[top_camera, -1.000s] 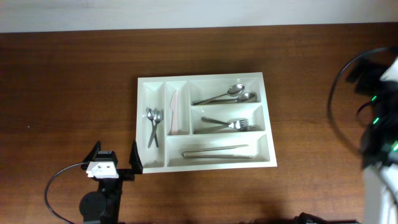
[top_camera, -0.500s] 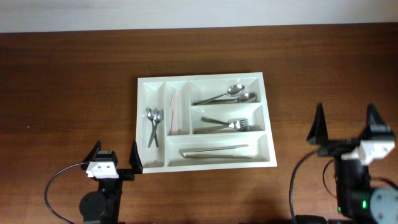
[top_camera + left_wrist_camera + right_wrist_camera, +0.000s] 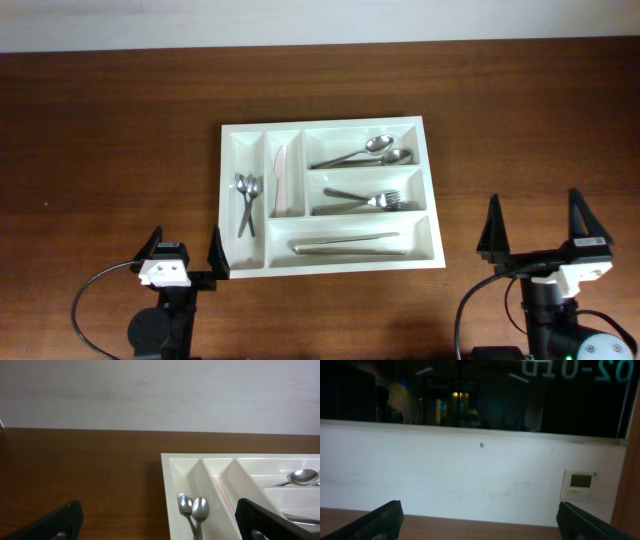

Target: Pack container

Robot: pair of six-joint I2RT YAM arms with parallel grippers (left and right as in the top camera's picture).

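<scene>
The container, a big white cutlery tray, lies mid-table. Its narrow left slot holds two small spoons, the slot beside it a knife. On the right, two larger spoons lie in the top compartment, forks in the middle one, and a long utensil in the bottom one. My left gripper rests open just off the tray's front left corner, nothing between its fingers. In the left wrist view the small spoons and the tray's rim appear. My right gripper is open to the right of the tray, empty.
Dark wooden table surrounds the tray. A white wall runs along the far edge, with a dark window above it and a small wall thermostat in the right wrist view.
The right arm has swung down from the right edge and now sits near the table's front, fingers pointing to the far side. The left arm and cutlery have not moved.
</scene>
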